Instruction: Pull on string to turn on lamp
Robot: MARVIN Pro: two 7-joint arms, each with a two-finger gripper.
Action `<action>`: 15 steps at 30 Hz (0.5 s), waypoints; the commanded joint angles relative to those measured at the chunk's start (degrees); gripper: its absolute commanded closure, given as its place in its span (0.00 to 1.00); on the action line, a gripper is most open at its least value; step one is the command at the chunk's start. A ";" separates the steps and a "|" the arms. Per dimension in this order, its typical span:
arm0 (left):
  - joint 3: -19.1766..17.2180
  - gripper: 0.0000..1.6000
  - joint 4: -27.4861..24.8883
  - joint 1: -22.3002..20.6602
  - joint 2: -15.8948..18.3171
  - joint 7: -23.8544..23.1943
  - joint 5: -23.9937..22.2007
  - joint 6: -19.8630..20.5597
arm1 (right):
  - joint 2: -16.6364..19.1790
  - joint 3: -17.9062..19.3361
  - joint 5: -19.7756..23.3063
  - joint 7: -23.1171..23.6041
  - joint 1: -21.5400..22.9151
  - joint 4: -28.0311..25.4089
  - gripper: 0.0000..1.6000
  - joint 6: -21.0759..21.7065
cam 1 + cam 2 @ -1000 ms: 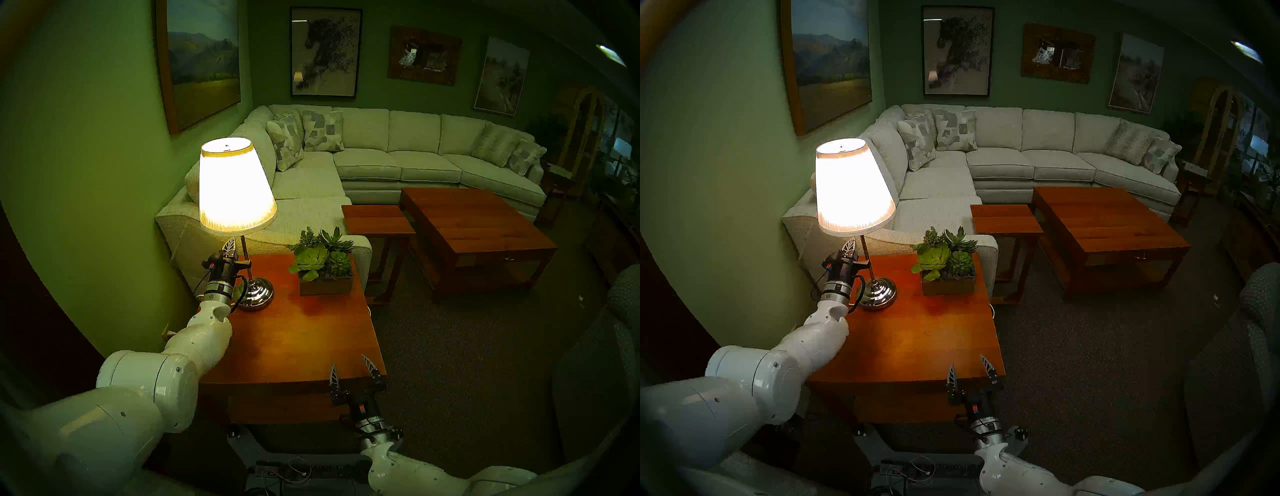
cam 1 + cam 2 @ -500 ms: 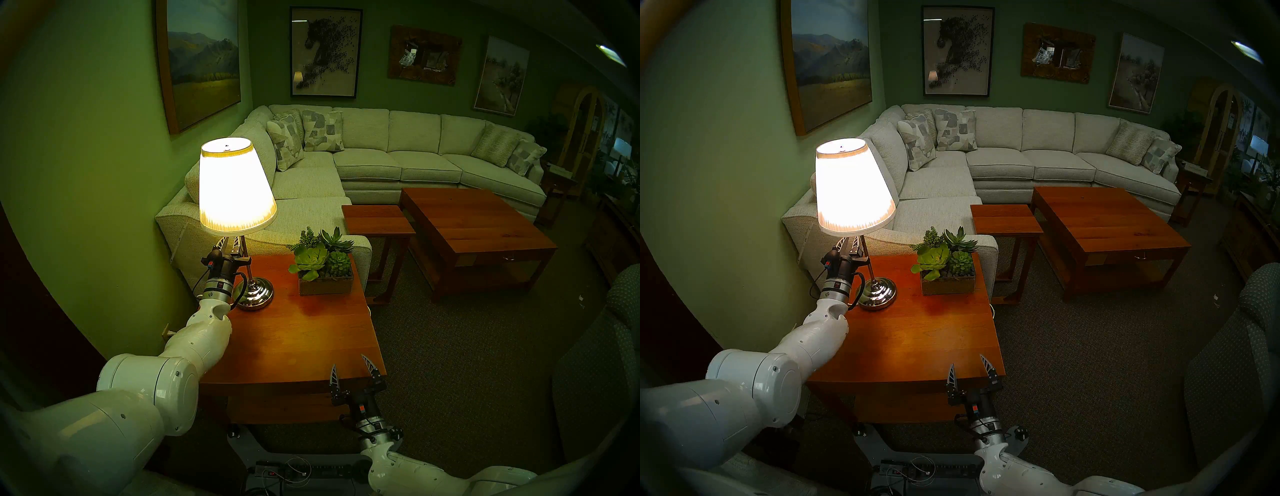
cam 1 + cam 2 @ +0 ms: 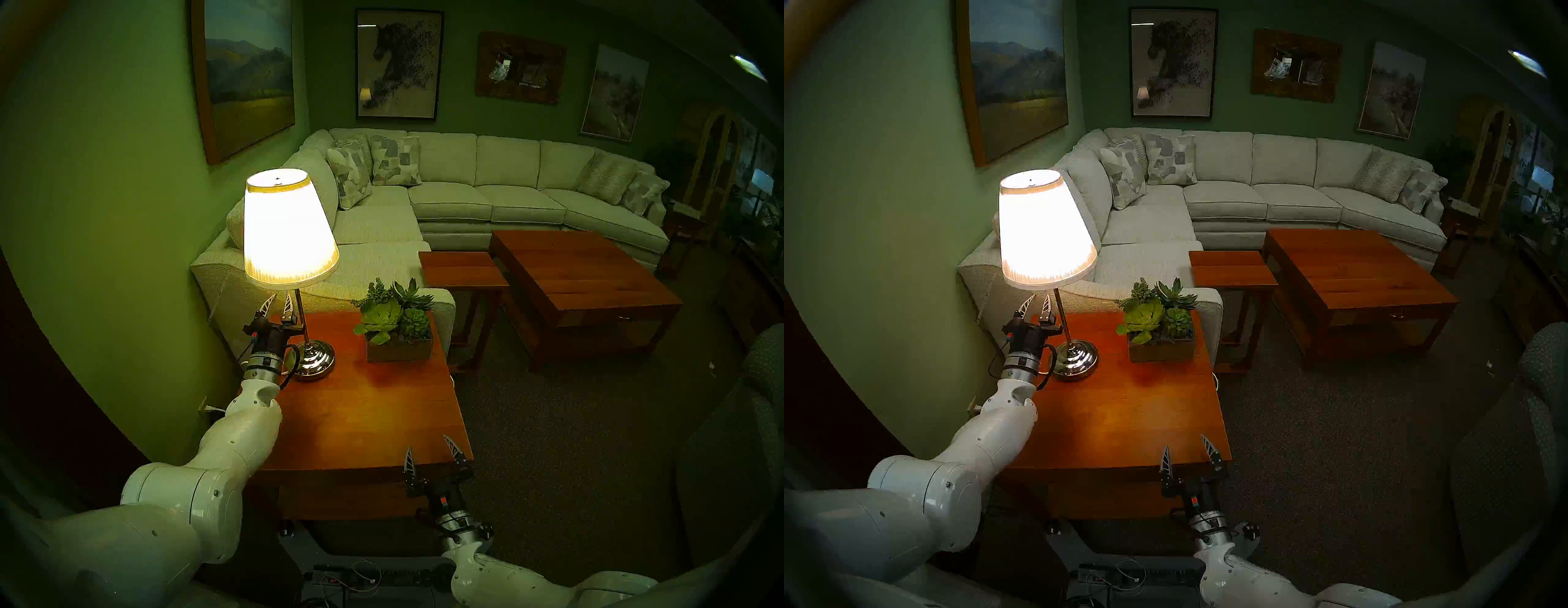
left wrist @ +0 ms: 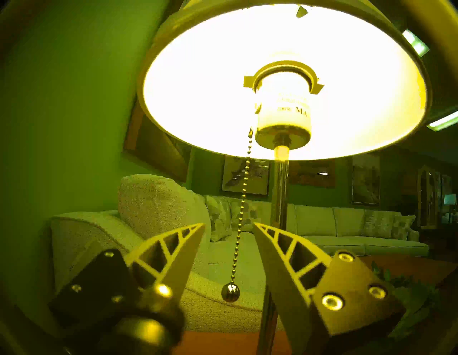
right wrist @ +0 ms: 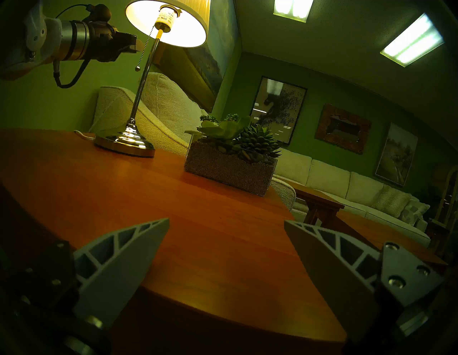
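The lamp is lit: its white pleated shade [image 3: 288, 229] glows above a chrome pole and round chrome base [image 3: 314, 361] at the side table's far left corner. My left gripper [image 3: 280, 302] is open just below the shade's rim, left of the pole. In the left wrist view the beaded pull chain [image 4: 244, 195] hangs free between the open fingers of my left gripper [image 4: 228, 224], touching neither, and ends in its round knob [image 4: 230, 293]. My right gripper [image 3: 427, 445] is open and empty at the table's near right edge.
A rectangular planter with succulents [image 3: 396, 327] stands on the wooden side table [image 3: 360, 424], right of the lamp. The white power cord [image 5: 80, 133] trails behind the base. A pale sectional sofa [image 3: 488, 187] and coffee tables [image 3: 581, 276] lie beyond. A green wall is close on the left.
My left gripper, shut under the shade a second ago, has opened and dropped back slightly toward me. The lamp is lit throughout. The right arm has not moved.
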 commanded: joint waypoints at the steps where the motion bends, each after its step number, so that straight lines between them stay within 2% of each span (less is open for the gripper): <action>1: -0.77 0.37 -6.60 3.69 0.75 -0.25 -0.68 -1.12 | 0.00 0.03 -0.01 -0.08 -0.02 0.00 0.00 0.04; 3: -1.27 0.34 -8.93 5.69 1.11 -0.55 -1.11 -1.27 | 0.00 0.03 0.00 -0.07 -0.01 0.00 0.00 0.04; 6: -1.58 0.33 -9.24 6.36 1.21 -1.01 -1.45 -1.27 | 0.00 0.02 0.00 -0.06 -0.01 0.00 0.00 0.03; 9: -2.03 0.27 -12.37 9.94 0.97 -1.23 -1.92 -1.27 | 0.00 0.02 0.00 -0.06 -0.01 0.00 0.00 0.03; 15: -2.52 0.24 -15.97 14.64 0.65 -1.25 -2.44 -0.79 | 0.00 0.02 0.01 -0.06 -0.01 0.00 0.00 0.03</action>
